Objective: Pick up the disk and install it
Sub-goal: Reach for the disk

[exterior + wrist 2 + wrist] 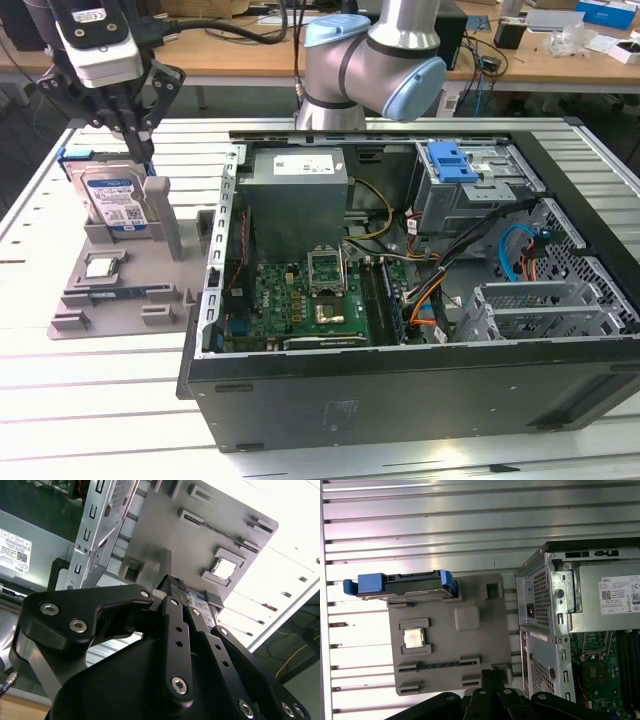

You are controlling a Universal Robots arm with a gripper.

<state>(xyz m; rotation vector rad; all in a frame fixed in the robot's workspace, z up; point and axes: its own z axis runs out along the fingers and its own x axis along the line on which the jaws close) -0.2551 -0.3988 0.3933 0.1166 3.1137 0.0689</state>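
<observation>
Disk: silver-grey drive [112,203] in a blue carrier, standing on edge in a slot at the 12 o'clock end of the grey holder [115,305]. Its label faces the exterior camera. It sits at about 10 o'clock in the exterior view and at 9 o'clock from the open computer case [400,400].
Pincer: the pincer [140,145] hangs just above the disk's upper edge, at about 1 o'clock from it in the exterior view. Its fingers are drawn together with nothing between them, and as far as I can judge it is clear of the disk.
Task state: the disk is not lifted and is seated in its holder. The drive cage [480,190] with its blue latch sits at 1 o'clock inside the case.
Neighbour: a small square chip [101,266] lies in a holder pocket at 6 o'clock from the disk.
Handling: probably dense and heavy for its size, rigid, with smooth metal faces that may slip. Likely shock-sensitive, so no knocks. The plastic carrier probably flexes.
Hold: best taken across the two broad faces near the upper edge, centred so it hangs straight. Avoid the blue rails.
Desk: a slatted metal desk [100,420] carries the holder and case.
</observation>
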